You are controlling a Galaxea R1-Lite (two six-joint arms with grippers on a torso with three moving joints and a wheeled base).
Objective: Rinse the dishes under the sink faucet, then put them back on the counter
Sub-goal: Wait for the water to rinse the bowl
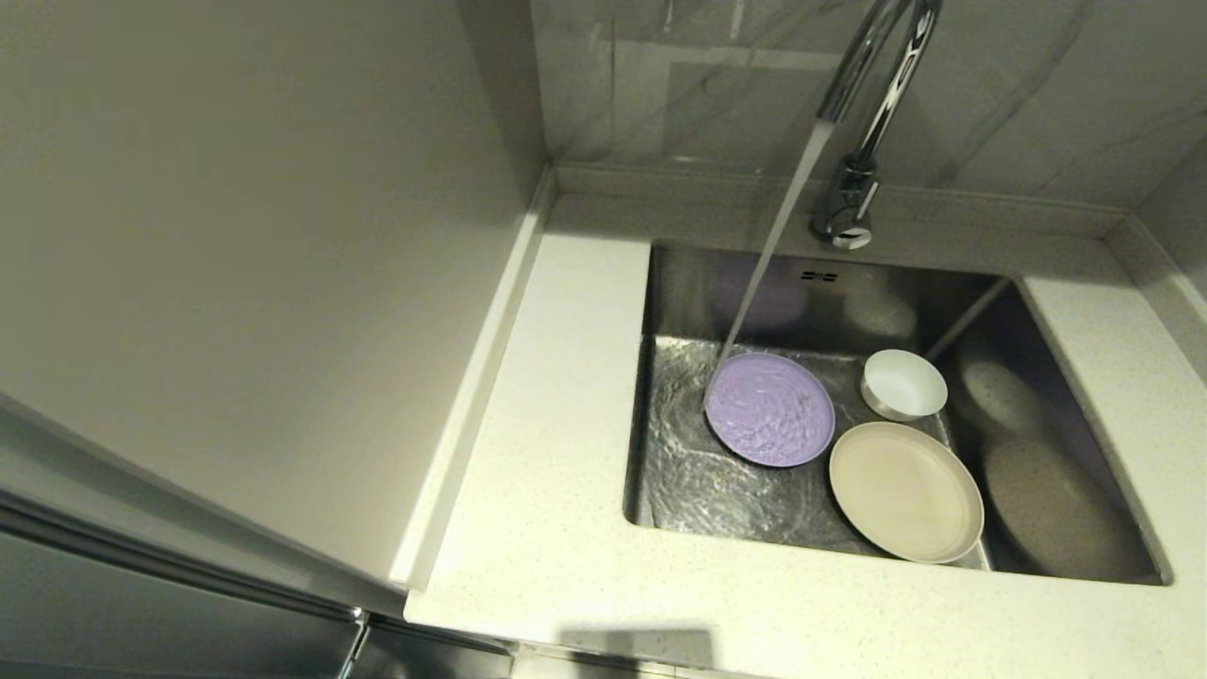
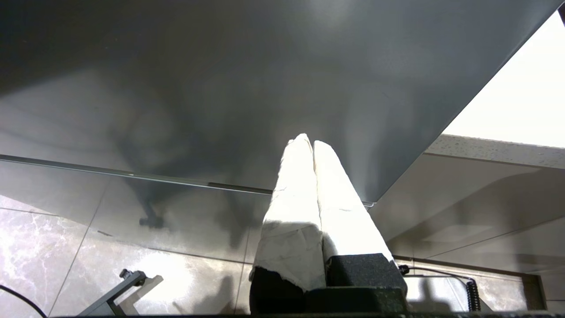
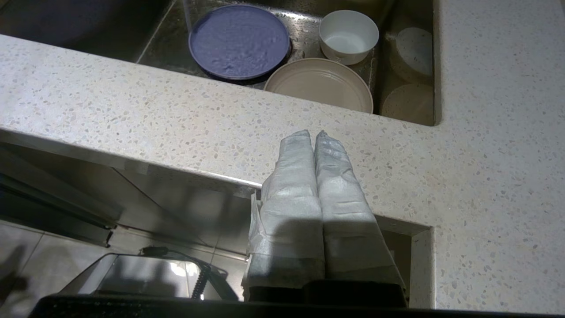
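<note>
All three dishes lie in the sink [image 1: 660, 302]. The lilac plate [image 1: 769, 409] [image 3: 239, 40] sits under the running stream from the chrome faucet [image 1: 863, 113]. Beside it lie the cream plate [image 1: 905, 490] [image 3: 318, 84] and the small white bowl [image 1: 903, 384] [image 3: 348, 35]. Neither gripper shows in the head view. My right gripper [image 3: 313, 134] is shut and empty, held above the front edge of the counter [image 1: 547, 528] [image 3: 176, 119]. My left gripper [image 2: 310, 140] is shut and empty, low beside a grey cabinet face.
A tall grey cabinet panel [image 1: 236, 283] stands left of the counter. The low raised edge [image 1: 481, 377] runs along the counter's left and back. Marble wall tiles [image 1: 1037, 85] rise behind the faucet. Water covers the sink floor [image 1: 688, 471].
</note>
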